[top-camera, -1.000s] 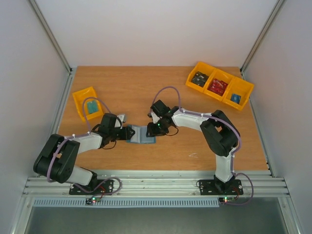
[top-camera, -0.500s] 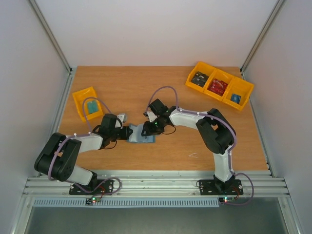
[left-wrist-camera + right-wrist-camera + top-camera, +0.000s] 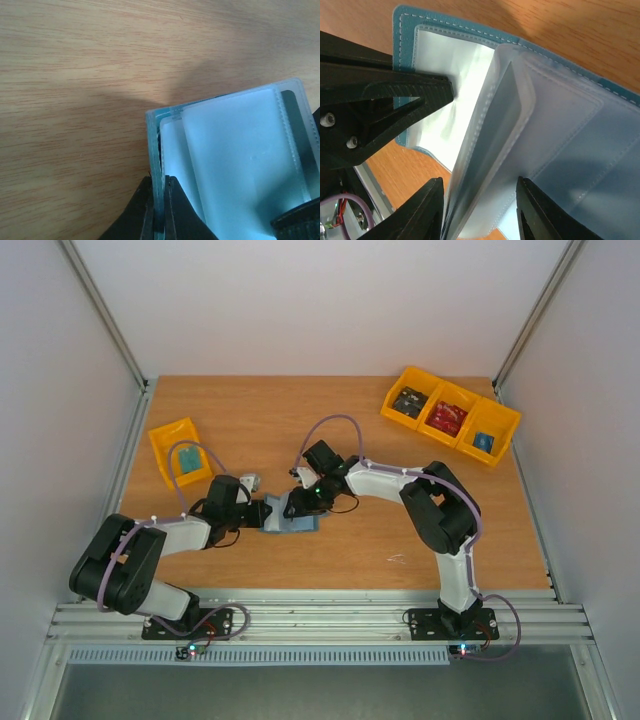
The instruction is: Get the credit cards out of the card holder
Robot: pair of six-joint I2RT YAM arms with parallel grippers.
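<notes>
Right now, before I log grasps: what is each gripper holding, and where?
Left gripper pinches the card holder by its cover edge. Right gripper straddles its plastic sleeves, jaws apart, nothing clamped.

Wooden table: flat, light-brown grain. Far right corner: a row of three yellow bins, joined side by side, holding a dark item, a red item and a blue item. Left side: a single yellow bin holding a teal item.
</notes>
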